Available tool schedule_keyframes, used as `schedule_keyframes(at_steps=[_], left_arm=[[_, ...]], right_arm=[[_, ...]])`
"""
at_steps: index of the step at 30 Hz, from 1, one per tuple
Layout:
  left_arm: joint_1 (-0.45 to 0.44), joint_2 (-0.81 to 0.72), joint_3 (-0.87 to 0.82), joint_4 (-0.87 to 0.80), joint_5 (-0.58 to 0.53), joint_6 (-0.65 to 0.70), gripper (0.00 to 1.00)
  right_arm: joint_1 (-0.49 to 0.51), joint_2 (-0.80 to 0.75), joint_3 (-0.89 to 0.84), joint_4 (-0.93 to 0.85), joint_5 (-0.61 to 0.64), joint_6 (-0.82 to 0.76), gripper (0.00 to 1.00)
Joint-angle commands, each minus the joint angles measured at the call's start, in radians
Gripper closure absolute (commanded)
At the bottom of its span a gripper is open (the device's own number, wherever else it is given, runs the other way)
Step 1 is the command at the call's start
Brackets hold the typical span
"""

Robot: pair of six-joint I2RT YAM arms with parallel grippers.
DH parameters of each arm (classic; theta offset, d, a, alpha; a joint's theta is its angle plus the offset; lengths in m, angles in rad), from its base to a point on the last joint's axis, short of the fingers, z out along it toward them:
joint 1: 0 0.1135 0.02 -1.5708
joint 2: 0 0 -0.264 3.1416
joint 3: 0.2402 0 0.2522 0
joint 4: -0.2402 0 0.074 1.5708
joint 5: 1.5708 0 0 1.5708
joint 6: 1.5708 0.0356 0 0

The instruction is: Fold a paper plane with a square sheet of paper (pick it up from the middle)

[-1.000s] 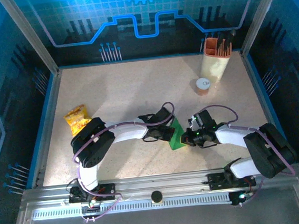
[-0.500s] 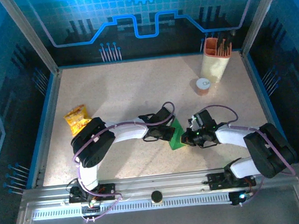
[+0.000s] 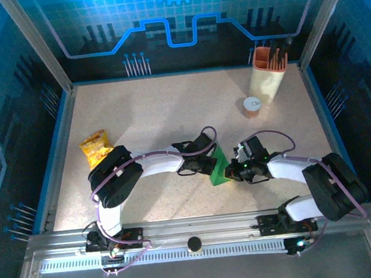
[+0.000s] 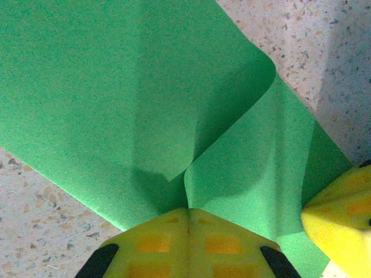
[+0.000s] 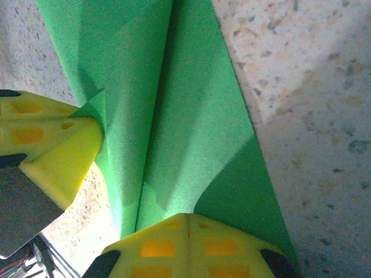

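The square sheet of paper [image 3: 219,166], bright green, stands tilted between the two grippers near the table's front centre. It is bent into loose folds with a ridge and a curled flap, not a paper plane's dart shape. My left gripper [image 3: 210,165] is shut with the sheet [image 4: 145,98] pinched at its tip [image 4: 187,209]; a crease runs straight into the closed jaws. My right gripper [image 3: 232,170] is shut on the opposite edge of the paper [image 5: 191,116], at its tip [image 5: 188,215]. Each wrist view shows the other gripper's yellow fingers [image 4: 339,202] [image 5: 52,139] touching the sheet.
A crinkled yellow-orange snack packet [image 3: 95,147] lies at the left of the speckled table [image 3: 169,107]. A beige holder with orange tools [image 3: 268,72] and a small round cup [image 3: 253,106] stand at the back right. Metal frame posts border the table.
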State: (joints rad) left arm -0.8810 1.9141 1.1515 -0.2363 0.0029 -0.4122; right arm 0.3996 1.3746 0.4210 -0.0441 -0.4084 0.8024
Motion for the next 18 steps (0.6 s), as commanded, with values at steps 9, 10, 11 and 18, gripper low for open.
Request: schedule_keyframes(at_steps=[9, 10, 11, 18], left_arm=[[-0.002, -0.006, 0.022, -0.044, -0.028, 0.023, 1.0], [-0.002, -0.006, 0.02, -0.04, -0.025, 0.024, 1.0], [-0.002, -0.002, 0.024, -0.041, -0.022, 0.027, 1.0], [-0.001, 0.025, 0.034, -0.042, -0.003, 0.033, 1.0]], right_arm=[[-0.016, 0.017, -0.005, -0.086, 0.054, -0.019, 1.0], [-0.017, 0.017, -0.006, -0.084, 0.054, -0.018, 1.0], [-0.016, 0.019, -0.007, -0.082, 0.055, -0.017, 1.0], [-0.016, 0.026, -0.005, -0.077, 0.049, -0.017, 1.0]])
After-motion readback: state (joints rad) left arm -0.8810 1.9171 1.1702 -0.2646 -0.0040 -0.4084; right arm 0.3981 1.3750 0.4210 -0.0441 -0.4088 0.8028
